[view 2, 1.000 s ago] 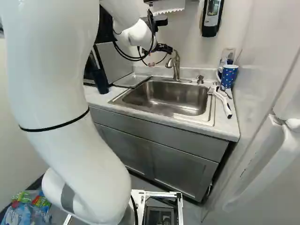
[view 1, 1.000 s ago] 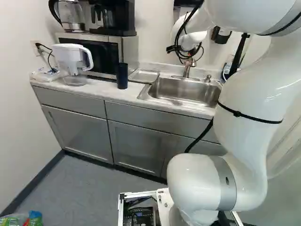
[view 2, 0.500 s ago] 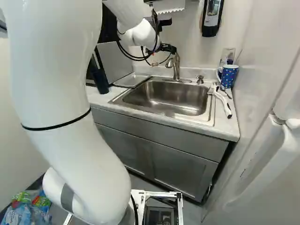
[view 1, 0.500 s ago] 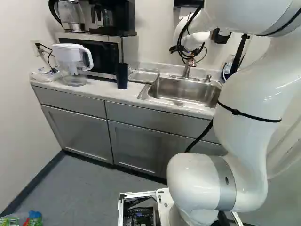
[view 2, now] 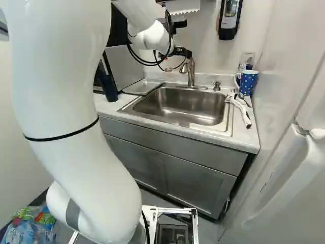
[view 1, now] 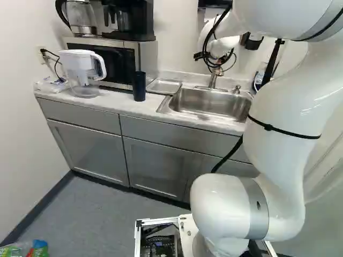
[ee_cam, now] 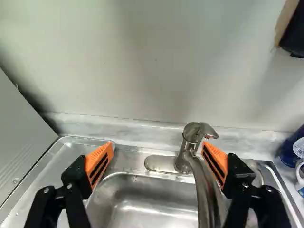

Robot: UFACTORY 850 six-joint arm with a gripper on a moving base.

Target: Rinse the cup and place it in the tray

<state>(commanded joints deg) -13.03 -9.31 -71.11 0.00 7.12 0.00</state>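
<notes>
Left base view: the arm (view 1: 284, 118) climbs in a thick bend from its lowest joint, runs out at the top, and its wrist end hangs over the back of the sink (view 2: 177, 104). In the right base view the hand (view 2: 186, 53) points ahead and to the side, level with the upper part of the faucet (view 2: 191, 73).

The arm's shells are smooth, rounded, glossy white, with a thin black band around one. The sink is a brushed-steel basin with rounded corners; the faucet is satin metal with a curved neck. The table (view 1: 118, 104) has a pale, lightly marbled top over flat grey cabinet fronts.

In the wrist view the hand (ee_cam: 158, 149) is spread wide, its slotted orange pads (ee_cam: 99, 164) well apart. One pad is right by the faucet—whether they touch, I can't tell.

Two things could be the cup: a tall dark tumbler (view 1: 139, 86), upright on the table near the shallow metal tray (view 1: 164, 87), and a blue dotted mug (view 2: 248, 81) across the sink, behind a white-handled brush (view 2: 240, 109).
</notes>
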